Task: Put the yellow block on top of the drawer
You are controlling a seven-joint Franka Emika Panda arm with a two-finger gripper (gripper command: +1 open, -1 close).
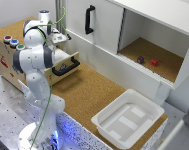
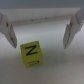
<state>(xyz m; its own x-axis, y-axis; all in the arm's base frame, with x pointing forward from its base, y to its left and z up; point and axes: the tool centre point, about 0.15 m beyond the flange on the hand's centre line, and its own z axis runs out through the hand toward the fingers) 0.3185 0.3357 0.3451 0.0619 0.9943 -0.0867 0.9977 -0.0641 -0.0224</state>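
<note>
- The wrist view shows the yellow block point(image 2: 32, 54), marked with a dark letter N on its upper face, lying on a pale surface.
- The claw point(image 2: 39, 34) is spread wide and grips nothing; one finger point(image 2: 8, 31) stands just beside a corner of the block, the other finger is well apart from it, and the block sits off-centre between them.
- Whether the near finger touches the block I cannot tell; the picture is blurred.
- In the exterior view the white arm point(image 1: 35, 55) reaches over the drawer point(image 1: 68, 64), which is pulled out of its small wooden box unit point(image 1: 8, 60), its black bar handle point(image 1: 67, 68) facing the cork counter point(image 1: 89, 92).
- The arm hides the claw and the yellow block in that view, so the block's place is plain only in the wrist view.
- Three round coloured buttons point(image 1: 13, 42) sit on the wooden face of the unit, toward the exterior view's left.
- A large white cabinet point(image 1: 144, 30) stands behind, with a vertical black handle point(image 1: 89, 19) on its closed door; its open compartment holds a dark block point(image 1: 140, 59) and a red block point(image 1: 154, 62), near each other but apart.
- A white plastic tub point(image 1: 128, 118) rests on the counter toward the exterior view's right, well apart from the drawer.
</note>
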